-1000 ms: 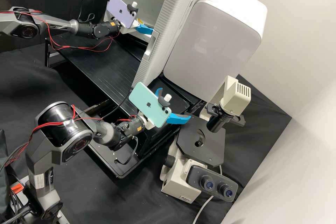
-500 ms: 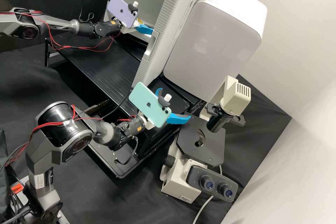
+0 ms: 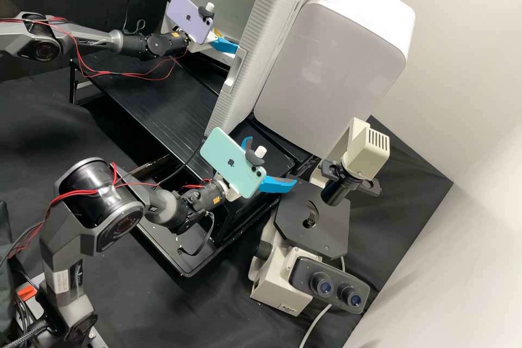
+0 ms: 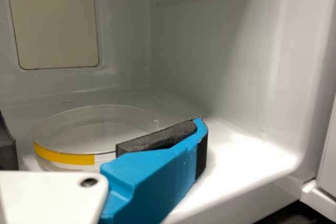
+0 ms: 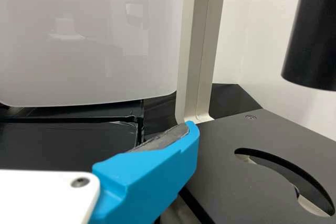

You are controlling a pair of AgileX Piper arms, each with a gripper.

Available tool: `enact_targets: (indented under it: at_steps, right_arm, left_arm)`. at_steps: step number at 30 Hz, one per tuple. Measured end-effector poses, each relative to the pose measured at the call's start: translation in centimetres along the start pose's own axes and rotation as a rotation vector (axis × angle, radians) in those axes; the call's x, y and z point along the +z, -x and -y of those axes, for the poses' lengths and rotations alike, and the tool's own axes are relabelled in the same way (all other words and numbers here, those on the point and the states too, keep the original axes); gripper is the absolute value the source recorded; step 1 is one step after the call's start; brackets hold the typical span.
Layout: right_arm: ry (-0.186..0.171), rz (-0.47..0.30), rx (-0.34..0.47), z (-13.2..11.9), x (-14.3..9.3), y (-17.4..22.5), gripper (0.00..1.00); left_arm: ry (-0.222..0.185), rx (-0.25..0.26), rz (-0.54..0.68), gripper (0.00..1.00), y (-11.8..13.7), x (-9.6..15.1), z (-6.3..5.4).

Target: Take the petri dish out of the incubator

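Petri dish (image 4: 79, 140) retrieval: grasp step, not yet completed.

Left tool (image 3: 224, 44): inside the open incubator (image 3: 272, 22), spread. One blue finger with its black pad (image 4: 157, 137) just beside the dish wall, and a dark pad edge at the opposite side. Contact with the dish not determinable.

Dish: clear, with a yellow band on the side wall. Flat on the white chamber floor (image 4: 247, 156), between the two pads.

Right tool (image 3: 284, 182): outside the incubator, over the edge of the microscope stage (image 5: 262, 177). Spread.

Next move, as judged:
1. Close the left tool on the dish wall with light force, to guard against slip or flex of the thin clear plastic.
2. Confirm seating of both pads on the side wall before lifting.
3. Raise only enough to clear the chamber floor.
4. Withdraw straight out through the door opening toward the desk (image 3: 157, 103).
5. Keep level throughout.
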Motion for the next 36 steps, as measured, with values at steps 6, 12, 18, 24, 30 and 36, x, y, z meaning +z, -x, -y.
enact_targets:
  at_steps: [6, 12, 18, 24, 30, 36]
  right_arm:
    - [0.0, 0.0, 0.0, 0.0, 0.0, 0.0, 1.0]
    - [0.0, 0.0, 0.0, 0.0, 0.0, 0.0, 1.0]
    - [0.0, 0.0, 0.0, 0.0, 0.0, 0.0, 1.0]
    - [0.0, 0.0, 0.0, 0.0, 0.0, 0.0, 1.0]
    - [0.0, 0.0, 0.0, 0.0, 0.0, 0.0, 1.0]
    - [0.0, 0.0, 0.0, 0.0, 0.0, 0.0, 1.0]
  left_arm:
    - [-0.007, 0.003, -0.002, 0.0, -0.01, 0.02, -0.04]
    - [-0.005, 0.002, -0.016, 0.0, -0.1, 0.23, -0.06]
    - [-0.004, -0.009, -0.029, 0.0, -0.29, 0.32, -0.19]
    - [-0.002, -0.018, -0.035, 0.0, -0.36, 0.49, -0.39]
    - [0.0, -0.023, -0.035, 0.0, -0.36, 0.94, -0.45]
    - [-0.006, -0.024, -0.036, 0.0, -0.47, 0.94, -0.37]
